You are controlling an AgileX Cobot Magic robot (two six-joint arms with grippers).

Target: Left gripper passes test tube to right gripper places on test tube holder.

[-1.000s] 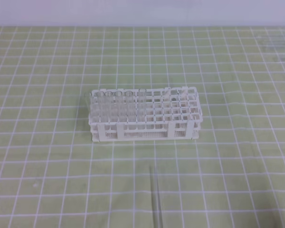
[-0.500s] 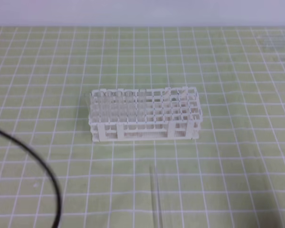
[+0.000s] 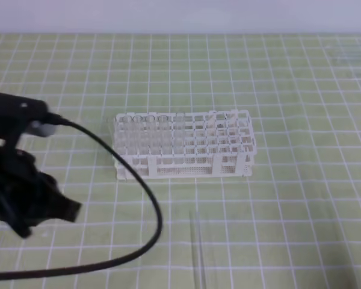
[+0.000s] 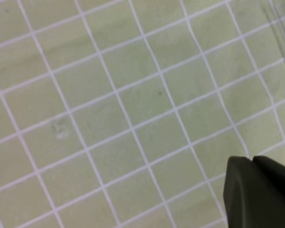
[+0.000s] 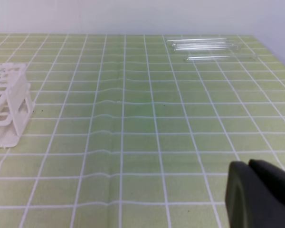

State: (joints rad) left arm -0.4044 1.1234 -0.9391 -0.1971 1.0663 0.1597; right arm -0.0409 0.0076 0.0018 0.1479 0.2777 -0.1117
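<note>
The white test tube holder [image 3: 183, 144] stands mid-mat, its end also showing in the right wrist view [image 5: 7, 102]. Clear tubes stand in its back left holes. A nearly invisible test tube [image 3: 197, 247] lies on the mat in front of the rack, pointing toward the camera. My left gripper [image 3: 72, 211] hangs at the left, well left of that tube and apart from the rack. In the left wrist view its fingers [image 4: 256, 190] are pressed together over bare mat with nothing between them. The right gripper [image 5: 259, 187] shows only in its wrist view, shut and empty, right of the rack.
A black cable [image 3: 150, 205] loops from the left arm across the mat in front of the rack's left end. Several spare clear tubes [image 5: 204, 46] lie at the mat's far right corner. The green grid mat ends at a pale wall behind.
The left arm has come in from the left edge and now hangs beside the rack, its cable swinging further right. Rack and lying tube have not moved.
</note>
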